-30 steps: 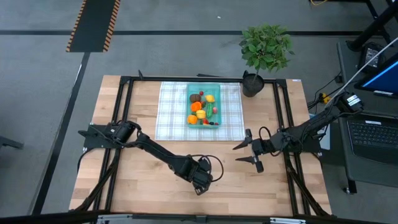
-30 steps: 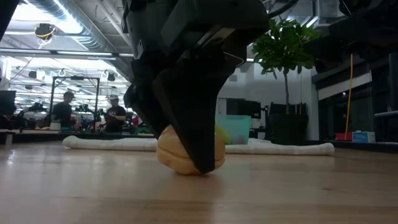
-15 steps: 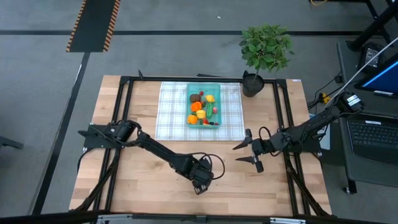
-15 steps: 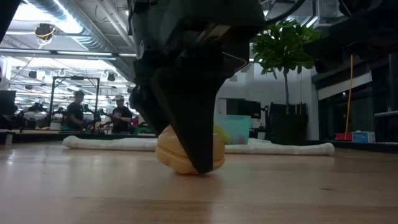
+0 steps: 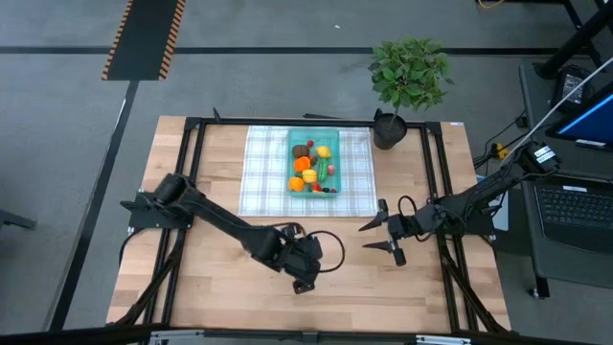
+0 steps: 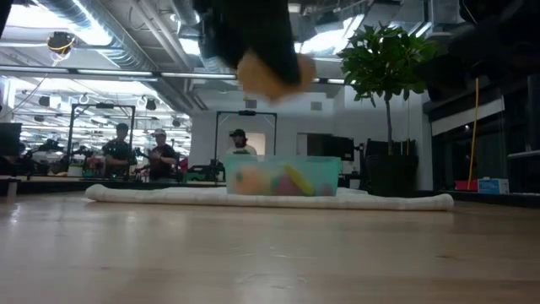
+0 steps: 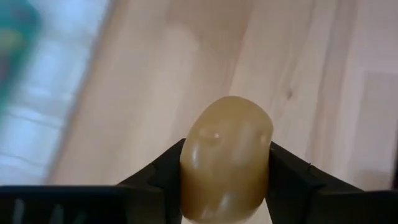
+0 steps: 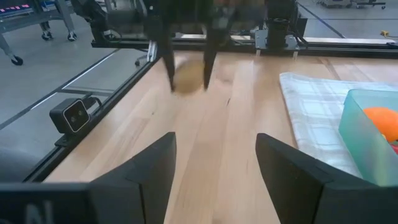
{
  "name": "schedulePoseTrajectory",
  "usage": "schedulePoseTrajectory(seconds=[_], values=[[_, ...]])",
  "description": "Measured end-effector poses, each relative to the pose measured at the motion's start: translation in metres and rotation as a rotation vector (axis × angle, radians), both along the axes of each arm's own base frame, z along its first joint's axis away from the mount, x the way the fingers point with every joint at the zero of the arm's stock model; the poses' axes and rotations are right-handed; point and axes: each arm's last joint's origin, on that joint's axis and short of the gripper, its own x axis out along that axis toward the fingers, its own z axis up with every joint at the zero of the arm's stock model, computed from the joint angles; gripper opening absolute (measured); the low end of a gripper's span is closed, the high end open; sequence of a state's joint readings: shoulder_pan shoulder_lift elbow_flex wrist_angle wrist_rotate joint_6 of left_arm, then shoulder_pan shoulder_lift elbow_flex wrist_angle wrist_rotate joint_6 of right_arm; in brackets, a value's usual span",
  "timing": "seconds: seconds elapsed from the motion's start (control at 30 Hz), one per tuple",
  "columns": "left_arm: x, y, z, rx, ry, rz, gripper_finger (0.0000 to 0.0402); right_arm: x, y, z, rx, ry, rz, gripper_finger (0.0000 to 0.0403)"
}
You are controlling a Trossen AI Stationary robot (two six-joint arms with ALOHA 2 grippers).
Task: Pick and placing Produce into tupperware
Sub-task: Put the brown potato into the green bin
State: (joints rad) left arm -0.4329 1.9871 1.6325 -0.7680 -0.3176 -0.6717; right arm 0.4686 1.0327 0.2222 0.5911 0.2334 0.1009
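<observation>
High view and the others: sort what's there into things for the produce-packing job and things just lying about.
For the job:
- potato, clamped in the left tool, lifted off the table
- tupperware with produce inside
- right tool, open, waiting over the table

Just lying about:
- checked cloth
- potted plant

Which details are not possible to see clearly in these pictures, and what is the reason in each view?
- High view: the potato is hidden under the left gripper; the produce pieces in the tupperware are too small to name individually.
- Low view: the top edge cuts off the left gripper; only a finger and the potato show, blurred.
- Left wrist view: cloth blurred.
- Right wrist view: the right gripper hangs open; the edge cuts the tupperware.
</observation>
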Motion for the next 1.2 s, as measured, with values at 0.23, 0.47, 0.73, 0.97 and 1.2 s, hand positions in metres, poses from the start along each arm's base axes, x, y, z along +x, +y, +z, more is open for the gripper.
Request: schedulePoseTrajectory(seconds=[0.23,0.47,0.73,0.97,1.2], values=[[-0.014,-0.002,0.032,0.187,-0.117,-0.044,0.0157,-0.002,0.005,0.000,-0.001,-0.001,0.030,0.0223],[-0.014,-0.010,0.029,0.171,-0.171,-0.053,0.0157,-0.004,0.009,0.000,0.000,-0.008,0.057,0.0223],[-0.018,-0.038,-0.005,0.082,-0.374,-0.112,0.0159,-0.004,0.009,0.000,0.005,-0.007,0.055,0.0223],[-0.029,-0.051,-0.032,0.030,-0.631,-0.169,0.0156,-0.004,0.010,0.002,0.014,-0.020,0.055,0.0223],[-0.049,-0.042,-0.055,0.000,-0.862,-0.193,0.0158,-0.004,0.010,0.002,0.031,-0.015,0.051,0.0223]])
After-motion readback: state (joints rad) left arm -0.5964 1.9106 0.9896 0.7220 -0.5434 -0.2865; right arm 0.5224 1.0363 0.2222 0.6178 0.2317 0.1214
